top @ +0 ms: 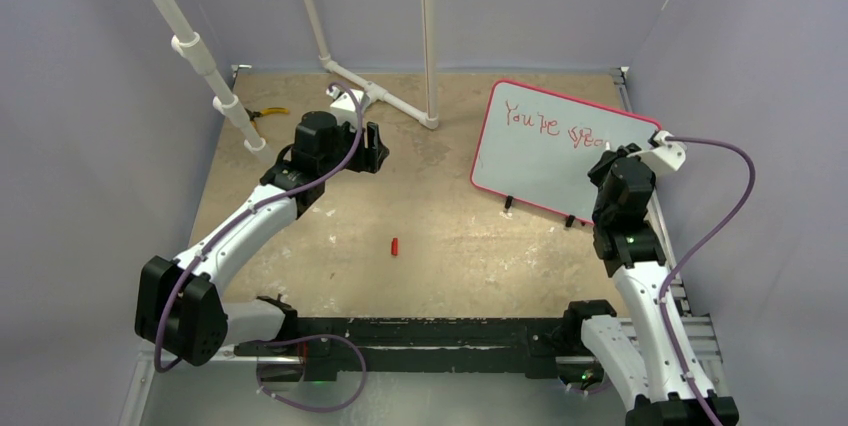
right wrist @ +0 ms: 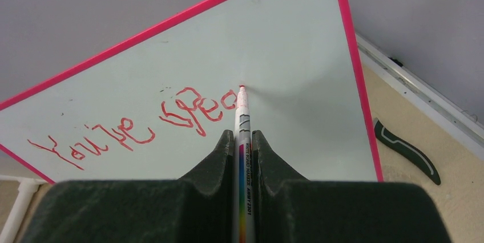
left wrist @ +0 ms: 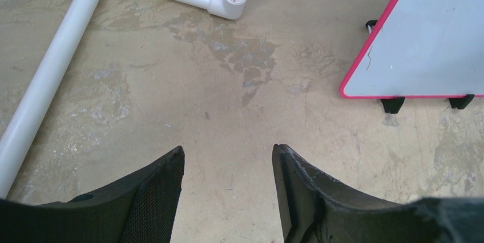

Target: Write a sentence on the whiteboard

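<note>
Tightly, the fingers (right wrist: 220, 152) of the right gripper (right wrist: 243, 137) are clamping a white marker (right wrist: 242, 112), whose red tip is touching the whiteboard (right wrist: 297, 49) just past the sentence (right wrist: 131, 132), reading roughly "You're spec". The board is standing tilted at the table's (top: 470, 246) far right. The left gripper (left wrist: 228, 160) is hovering mid-table, fingers apart, holding nothing.

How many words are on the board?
2. "You're" sits at the left of the whiteboard; unfinished "spec" is beside it, ending at the marker. The right tool may hide more below.
</note>
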